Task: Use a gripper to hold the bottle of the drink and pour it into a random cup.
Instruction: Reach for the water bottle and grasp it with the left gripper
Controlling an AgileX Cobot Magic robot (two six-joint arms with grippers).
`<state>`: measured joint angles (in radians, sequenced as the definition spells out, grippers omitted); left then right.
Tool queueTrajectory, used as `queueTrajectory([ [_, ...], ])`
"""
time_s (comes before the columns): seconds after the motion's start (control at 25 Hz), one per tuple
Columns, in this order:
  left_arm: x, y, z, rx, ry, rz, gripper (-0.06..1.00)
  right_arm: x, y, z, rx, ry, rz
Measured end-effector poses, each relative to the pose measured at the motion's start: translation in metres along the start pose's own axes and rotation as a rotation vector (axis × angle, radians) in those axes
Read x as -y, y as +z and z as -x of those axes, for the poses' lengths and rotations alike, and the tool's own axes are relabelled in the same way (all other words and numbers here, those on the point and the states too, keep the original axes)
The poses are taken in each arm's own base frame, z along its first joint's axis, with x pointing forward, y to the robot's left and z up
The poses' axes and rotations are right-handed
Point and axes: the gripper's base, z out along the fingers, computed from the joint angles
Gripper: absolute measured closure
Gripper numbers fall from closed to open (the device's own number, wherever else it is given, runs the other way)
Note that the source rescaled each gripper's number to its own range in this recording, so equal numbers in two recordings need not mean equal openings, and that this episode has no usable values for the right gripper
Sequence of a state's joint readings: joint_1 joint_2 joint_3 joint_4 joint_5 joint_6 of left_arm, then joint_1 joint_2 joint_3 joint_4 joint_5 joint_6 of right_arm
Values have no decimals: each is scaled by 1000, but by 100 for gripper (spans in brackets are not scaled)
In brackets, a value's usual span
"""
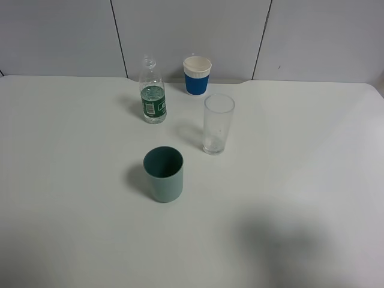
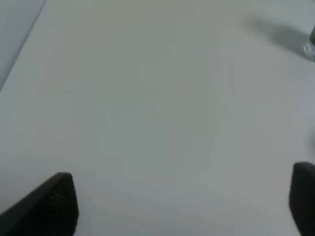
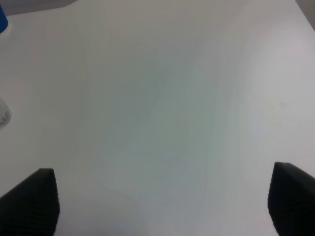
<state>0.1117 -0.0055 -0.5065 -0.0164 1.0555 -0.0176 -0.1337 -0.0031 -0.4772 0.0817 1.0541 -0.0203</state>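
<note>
The bottle of the drink stands upright near the back of the white table; it is clear, uncapped, with a dark green label. The cup, a tall clear glass, stands to its right and a little nearer. Neither arm shows in the exterior high view. In the left wrist view my left gripper is open over bare table, black fingers wide apart; a sliver of the bottle shows at the frame's edge. My right gripper is open too, holding nothing, and the glass's base peeks in at the frame's edge.
A short teal-green cup stands in front of the bottle and glass. A blue cup with a white rim sits at the back by the grey wall; its blue edge shows in the right wrist view.
</note>
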Motion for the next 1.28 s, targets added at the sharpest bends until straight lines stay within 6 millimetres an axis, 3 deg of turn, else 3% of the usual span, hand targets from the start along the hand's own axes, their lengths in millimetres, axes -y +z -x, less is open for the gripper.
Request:
queueTrajectory([
  [1.28,0,0,0,0,0,-1,26,0,0,0,0,0,0],
])
